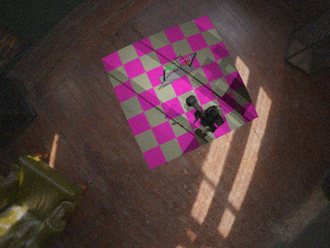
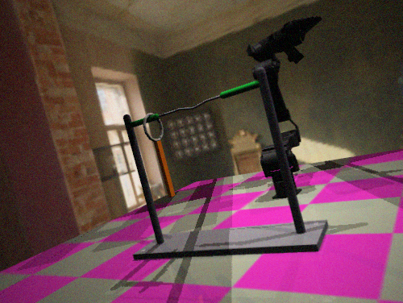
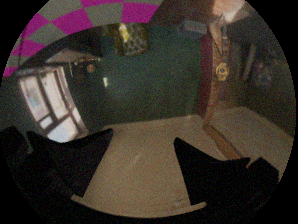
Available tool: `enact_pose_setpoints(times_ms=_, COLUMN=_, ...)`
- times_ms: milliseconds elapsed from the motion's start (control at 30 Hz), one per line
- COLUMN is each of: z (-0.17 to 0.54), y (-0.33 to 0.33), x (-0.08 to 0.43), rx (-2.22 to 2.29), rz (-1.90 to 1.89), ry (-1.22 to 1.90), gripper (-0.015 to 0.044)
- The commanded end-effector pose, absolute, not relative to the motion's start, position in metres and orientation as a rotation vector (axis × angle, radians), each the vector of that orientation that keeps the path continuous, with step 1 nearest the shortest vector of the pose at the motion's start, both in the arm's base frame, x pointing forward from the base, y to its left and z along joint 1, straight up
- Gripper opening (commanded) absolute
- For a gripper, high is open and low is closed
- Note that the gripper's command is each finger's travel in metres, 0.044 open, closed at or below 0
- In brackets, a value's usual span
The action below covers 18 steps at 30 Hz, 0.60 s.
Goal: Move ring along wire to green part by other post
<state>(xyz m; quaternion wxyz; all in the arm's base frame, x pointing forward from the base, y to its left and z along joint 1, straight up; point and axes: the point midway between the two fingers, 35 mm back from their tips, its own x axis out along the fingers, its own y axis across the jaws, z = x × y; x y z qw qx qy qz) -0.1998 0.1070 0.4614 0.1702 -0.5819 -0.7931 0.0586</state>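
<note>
The pale ring hangs around the green part beside one post, near that part's inner end. Its orange handle points down, free of any gripper. The thin grey wire runs, slightly wavy, to the other green part at the other post. My gripper is open and empty, its two black fingers wide apart. In the exterior view it is raised high, well away from the ring and handle. In the top view its fingers are too small to tell.
Both posts stand on a flat grey base plate on the magenta and grey checkered surface. The arm's base stands on the same surface, on the far side of the frame in the exterior view. The wrist view shows only the room and some checkered surface.
</note>
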Motion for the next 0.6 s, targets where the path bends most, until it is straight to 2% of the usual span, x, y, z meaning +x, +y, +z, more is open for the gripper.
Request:
enact_pose_setpoints(times_ms=0, z=0.462, y=0.108, x=-0.199, rx=-1.653, rz=0.169, ry=-2.249, gripper=0.0374)
enact_pose_setpoints(times_ms=133, z=0.470, y=0.120, x=-0.170, rx=-1.649, rz=0.236, ry=-2.154, gripper=0.0269)
enact_pose_setpoints(times_ms=267, z=0.481, y=0.137, x=-0.110, rx=-1.627, rz=0.343, ry=-1.962, gripper=0.0164)
enact_pose_setpoints(times_ms=567, z=0.474, y=0.142, x=0.032, rx=-1.556, rz=0.509, ry=-1.554, gripper=0.0160)
